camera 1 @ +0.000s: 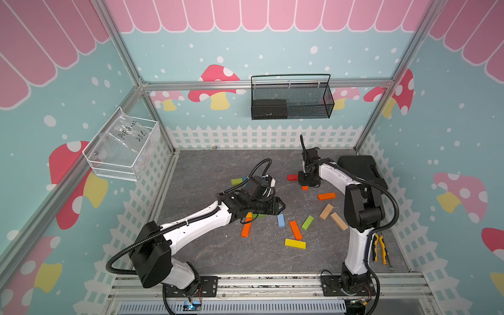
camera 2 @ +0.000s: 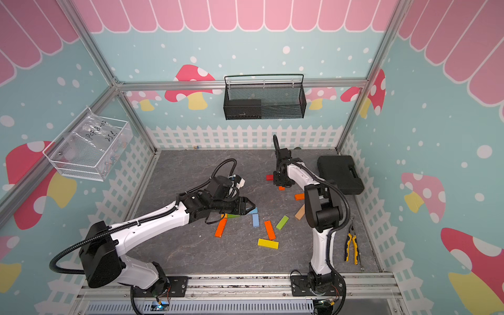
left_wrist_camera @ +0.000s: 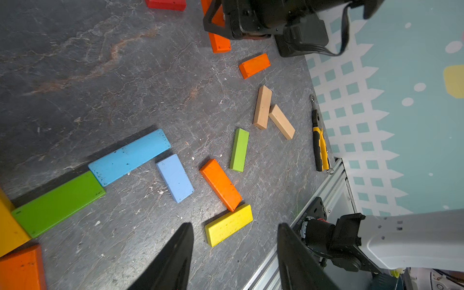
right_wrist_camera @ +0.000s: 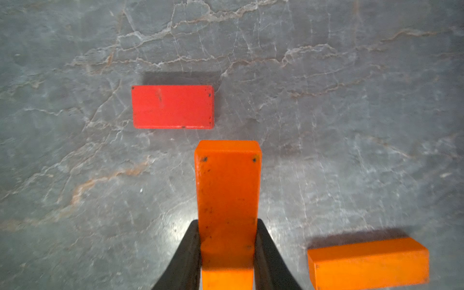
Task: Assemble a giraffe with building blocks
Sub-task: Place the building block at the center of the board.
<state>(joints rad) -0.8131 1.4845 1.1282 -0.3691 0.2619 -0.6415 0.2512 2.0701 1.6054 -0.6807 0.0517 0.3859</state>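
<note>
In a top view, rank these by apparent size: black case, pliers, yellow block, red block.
Largest to smallest:
1. black case
2. pliers
3. yellow block
4. red block, though it lies farther away.

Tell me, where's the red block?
In both top views the red block lies flat on the table toward the back, just left of the right gripper, which clamps an orange block.
</note>
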